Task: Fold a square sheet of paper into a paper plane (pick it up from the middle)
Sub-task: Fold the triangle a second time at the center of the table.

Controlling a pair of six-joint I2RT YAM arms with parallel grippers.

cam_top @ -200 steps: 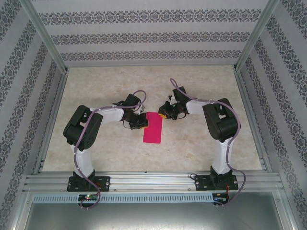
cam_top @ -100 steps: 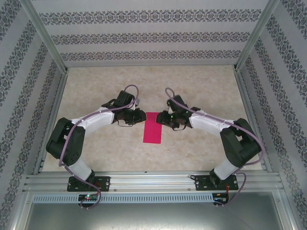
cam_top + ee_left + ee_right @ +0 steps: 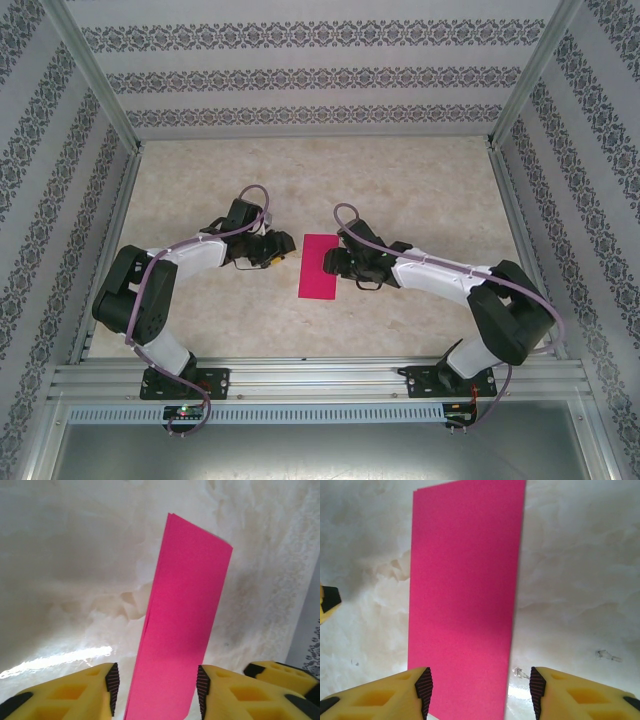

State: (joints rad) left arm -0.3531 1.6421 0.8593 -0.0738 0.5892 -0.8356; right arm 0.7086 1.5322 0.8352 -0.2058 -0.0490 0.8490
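Note:
The square sheet of paper [image 3: 319,266] is magenta-pink and lies flat on the table, folded into a narrow rectangle. My left gripper [image 3: 279,250] sits low just left of its far half, open. In the left wrist view the paper [image 3: 182,620] runs between the two pads [image 3: 114,687] with a gap on each side of my gripper [image 3: 157,690]. My right gripper [image 3: 336,262] is at the paper's right edge, open. In the right wrist view the paper [image 3: 465,595] passes between the jaws of my gripper [image 3: 480,695], closer to the left pad [image 3: 424,690]. Neither gripper holds anything.
The marbled beige tabletop [image 3: 420,190] is walled by patterned panels with metal posts [image 3: 100,90]. An aluminium rail [image 3: 320,378] runs along the near edge. A fingertip of the other gripper [image 3: 280,672] shows at the lower right of the left wrist view.
Both grippers have opened from nearly shut. Both grippers rose; the left gripper backed off the paper's left edge, and the right gripper came nearer along its right edge.

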